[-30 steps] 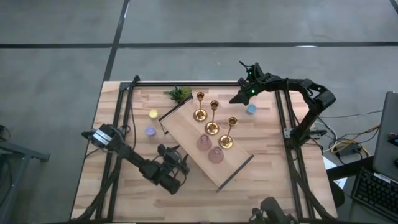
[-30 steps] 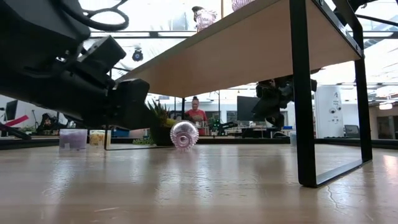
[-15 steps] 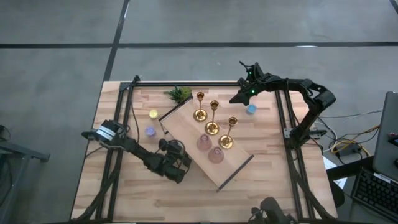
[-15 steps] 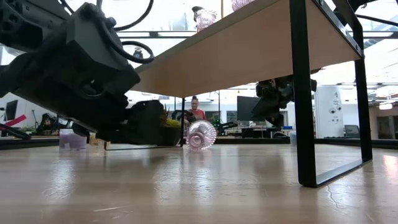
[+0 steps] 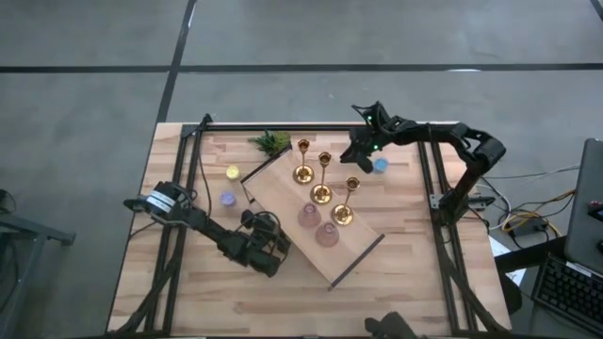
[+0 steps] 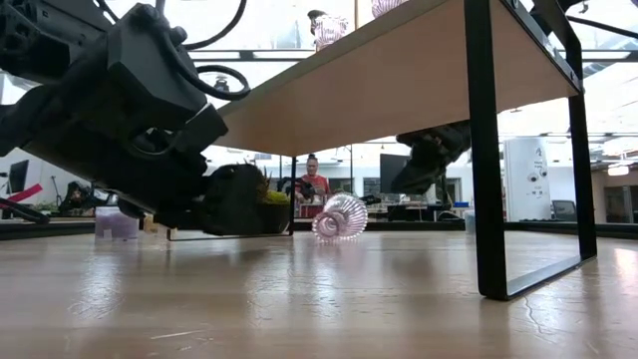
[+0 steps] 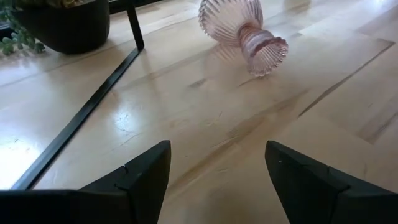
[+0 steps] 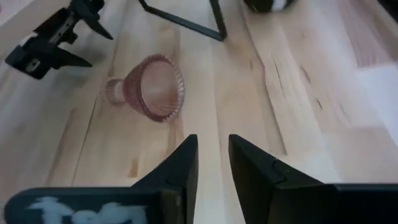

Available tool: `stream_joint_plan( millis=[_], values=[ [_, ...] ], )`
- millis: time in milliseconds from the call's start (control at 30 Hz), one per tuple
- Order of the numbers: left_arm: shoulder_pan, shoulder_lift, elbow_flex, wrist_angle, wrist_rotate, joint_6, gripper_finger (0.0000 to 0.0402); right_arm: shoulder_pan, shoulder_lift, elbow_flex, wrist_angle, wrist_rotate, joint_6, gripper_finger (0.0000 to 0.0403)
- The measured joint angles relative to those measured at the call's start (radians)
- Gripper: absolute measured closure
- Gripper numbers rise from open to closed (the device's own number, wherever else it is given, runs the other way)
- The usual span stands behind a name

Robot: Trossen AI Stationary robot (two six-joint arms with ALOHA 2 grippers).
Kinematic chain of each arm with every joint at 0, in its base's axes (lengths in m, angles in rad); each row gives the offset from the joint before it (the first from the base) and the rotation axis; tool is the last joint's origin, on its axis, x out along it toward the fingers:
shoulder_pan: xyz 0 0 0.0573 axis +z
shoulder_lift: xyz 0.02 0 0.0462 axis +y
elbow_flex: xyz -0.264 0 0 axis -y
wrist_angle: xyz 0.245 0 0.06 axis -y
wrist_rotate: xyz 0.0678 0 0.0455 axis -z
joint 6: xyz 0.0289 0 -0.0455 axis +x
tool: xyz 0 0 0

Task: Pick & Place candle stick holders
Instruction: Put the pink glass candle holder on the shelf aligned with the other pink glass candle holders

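Pink glass on its side: one ribbed pinkish glass cup (image 7: 242,28) lies tipped over on the wooden table (image 5: 415,282), open mouth turned away from the left wrist camera. It is near a black leg bar (image 7: 81,115) of the raised board, and nothing touches it.

Glass cups standing: two more pinkish cups (image 5: 308,216) (image 5: 327,234) stand upright on the raised board, next to each other near its middle.

Gold candlesticks: three (image 5: 302,172) (image 5: 321,193) (image 5: 343,213) stand upright in a slanted row on the board, just beside the two standing cups.

Raised board: a light wooden plank (image 5: 283,193) on black metal legs, set diagonally across the table.

Left gripper: the left gripper (image 5: 273,247) is low over the table at the board's near-left edge and points at the fallen cup. Its fingers (image 7: 140,177) are spread wide with only bare wood between them, and the cup lies ahead of the tips, apart from them.

Right gripper: the right gripper (image 5: 356,153) hangs over the far side of the table, just beside the blue tealight. Its fingers (image 8: 180,165) are nearly pressed together, with a narrow slit between them, and pinch nothing.

Tealights: yellow (image 5: 233,172) and purple (image 5: 227,199) sit left of the board, and blue (image 5: 380,165) sits to its right.

Plant sprig: the green sprig (image 5: 271,141) lies at the far edge of the table, by the board's upper corner.

Room behind: a person in a red top (image 6: 314,184) is seated far off.
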Motion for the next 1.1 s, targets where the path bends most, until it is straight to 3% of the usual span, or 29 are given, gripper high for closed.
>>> stream_joint_plan(
  millis=[300,433,533,1100],
  values=[
    [-0.006,0.0,-0.019,-0.001,0.018,0.003,0.0138,0.061,0.084,0.006,0.059,-0.006,0.028,0.0341],
    [-0.013,0.001,-0.026,0.0,0.02,-0.009,0.0138,0.061,0.157,0.02,0.059,-0.09,0.045,0.0339],
    [-0.015,0.001,-0.027,0.0,0.021,-0.009,0.0138,0.073,0.207,0.024,0.059,-0.137,0.048,0.0331],
    [-0.015,0.001,-0.027,0.004,0.017,-0.014,0.0138,0.152,0.204,0.019,0.218,-0.089,0.009,0.0254]
  ],
)
